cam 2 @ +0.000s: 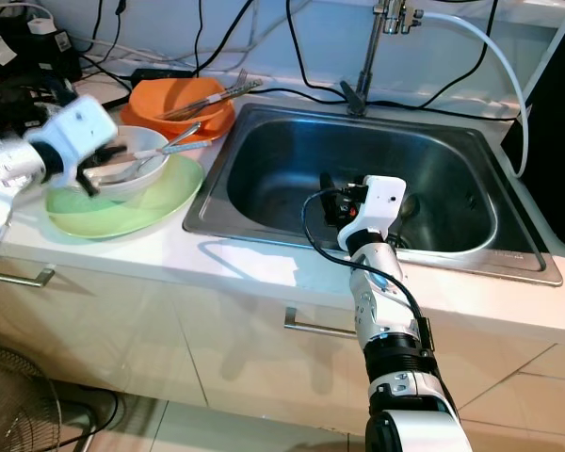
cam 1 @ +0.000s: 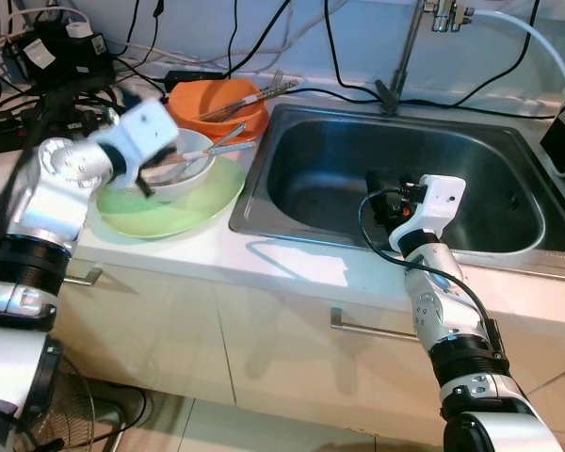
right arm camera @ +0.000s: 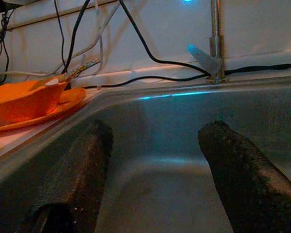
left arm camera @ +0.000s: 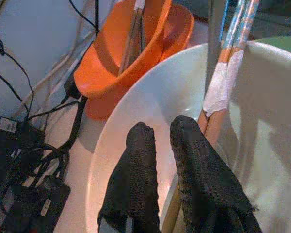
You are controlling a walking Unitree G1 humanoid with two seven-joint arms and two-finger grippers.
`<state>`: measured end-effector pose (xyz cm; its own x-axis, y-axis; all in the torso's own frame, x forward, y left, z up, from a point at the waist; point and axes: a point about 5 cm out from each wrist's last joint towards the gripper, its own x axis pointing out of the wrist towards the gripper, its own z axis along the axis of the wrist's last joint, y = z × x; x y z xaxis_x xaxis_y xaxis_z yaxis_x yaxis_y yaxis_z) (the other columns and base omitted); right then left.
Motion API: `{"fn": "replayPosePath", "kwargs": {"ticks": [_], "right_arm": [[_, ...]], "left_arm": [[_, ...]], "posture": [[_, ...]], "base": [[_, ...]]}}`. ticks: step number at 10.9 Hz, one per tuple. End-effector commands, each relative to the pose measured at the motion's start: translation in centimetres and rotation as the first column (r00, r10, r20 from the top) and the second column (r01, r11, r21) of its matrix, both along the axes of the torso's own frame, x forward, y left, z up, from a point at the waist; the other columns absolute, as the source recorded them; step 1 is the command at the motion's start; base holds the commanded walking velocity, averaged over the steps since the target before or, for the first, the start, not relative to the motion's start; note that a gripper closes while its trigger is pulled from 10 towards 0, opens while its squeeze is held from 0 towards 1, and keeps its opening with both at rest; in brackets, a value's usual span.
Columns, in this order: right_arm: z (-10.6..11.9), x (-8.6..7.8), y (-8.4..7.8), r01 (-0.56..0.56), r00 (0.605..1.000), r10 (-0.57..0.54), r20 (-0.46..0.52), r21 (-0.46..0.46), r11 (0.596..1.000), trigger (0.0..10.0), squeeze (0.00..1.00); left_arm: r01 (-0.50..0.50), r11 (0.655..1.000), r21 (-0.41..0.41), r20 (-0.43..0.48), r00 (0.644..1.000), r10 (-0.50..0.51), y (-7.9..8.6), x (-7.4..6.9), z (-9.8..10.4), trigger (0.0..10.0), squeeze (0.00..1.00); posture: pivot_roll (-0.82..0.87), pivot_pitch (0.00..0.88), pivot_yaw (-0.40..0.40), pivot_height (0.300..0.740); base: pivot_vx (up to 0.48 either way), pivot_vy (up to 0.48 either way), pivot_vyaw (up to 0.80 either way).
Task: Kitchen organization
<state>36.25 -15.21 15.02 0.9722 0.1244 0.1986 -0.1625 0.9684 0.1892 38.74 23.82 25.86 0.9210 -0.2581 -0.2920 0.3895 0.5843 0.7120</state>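
Left gripper sits inside the white bowl, fingers nearly closed and empty, just beside the chopsticks resting in the bowl. The bowl stands on a green plate on the bench, with the orange bowl just behind it. Right gripper hovers in the steel sink, fingers spread wide, holding nothing.
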Motion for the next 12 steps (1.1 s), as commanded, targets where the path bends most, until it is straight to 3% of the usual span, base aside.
{"fn": "replayPosePath", "kwargs": {"ticks": [1,4,5,6,12], "right_arm": [[0.1,0.1,0.0,0.007,1.0,-0.007,0.002,0.004,1.0,10.0,0.0],[0.1,0.1,0.1,0.008,1.0,-0.008,0.003,0.006,1.0,10.0,0.0],[0.1,0.1,0.1,0.007,1.0,-0.007,0.003,0.006,1.0,10.0,0.0],[0.1,0.1,0.1,0.007,1.0,-0.007,0.003,0.006,1.0,10.0,0.0],[0.1,0.1,0.2,0.005,1.0,-0.005,0.0,0.007,1.0,10.0,0.0]], "left_arm": [[0.006,1.0,0.007,-0.043,0.999,-0.005,-0.1,0.2,-0.5,10.0,0.0],[-0.015,1.0,-0.017,-0.097,0.995,0.013,0.3,0.6,-1.8,10.0,0.0],[-0.027,0.999,-0.028,-0.105,0.994,0.024,0.4,0.7,-2.0,2.9,0.0],[-0.025,0.999,-0.026,-0.115,0.993,0.021,0.4,0.7,-2.2,0.0,0.0],[0.0,0.999,-0.044,-0.123,0.992,-0.005,0.1,0.8,-2.4,0.0,0.0]], "posture": [[0.2,0.032,0.013,0.74],[0.2,0.03,0.017,0.74],[0.2,0.031,0.017,0.74],[0.2,0.031,0.017,0.74],[0.2,0.031,0.017,0.74]], "base": [[0.0,0.0,0.0],[0.0,0.0,0.0],[0.0,0.0,0.0],[0.0,0.0,0.0],[0.0,0.0,0.0]]}}
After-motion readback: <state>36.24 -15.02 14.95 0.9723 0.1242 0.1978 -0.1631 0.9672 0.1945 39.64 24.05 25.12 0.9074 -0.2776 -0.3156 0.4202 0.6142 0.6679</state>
